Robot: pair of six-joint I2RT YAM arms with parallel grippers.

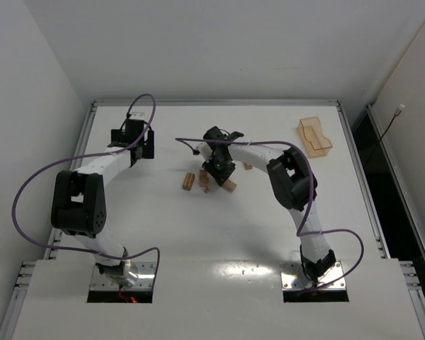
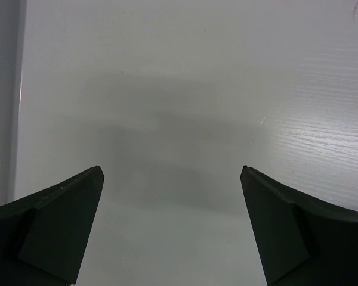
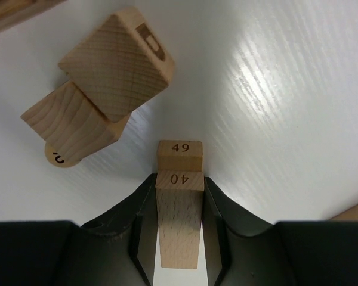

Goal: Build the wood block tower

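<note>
The right pincer [image 3: 179,181] is closed on a block marked 40 [image 3: 179,220]. Its two fingers [image 3: 142,208] press on the long sides, so the bar is held level with its numbered end pointing forward. Just beyond it, and lower, lies a block marked 49 [image 3: 179,155], lined up in the same direction; I cannot tell whether the two touch. I judge that the held bar is meant to go onto or beside this one as the beginning of the tower, which no view shows as built yet. The other wood blocks [image 1: 204,180] lie scattered on the tabletop [image 1: 198,241] near its middle, close around this pincer. In the right wrist view one loose block [image 3: 116,62] rests tilted across another. The left pincer [image 2: 173,173] is open, its jaws wide apart over bare tabletop, well apart from the blocks, probably to leave room for the working arm. The translucent tan tray [image 1: 302,131] stands near the far right corner, well apart from the blocks. From above I see nothing inside it, though it is small in that view.
</note>
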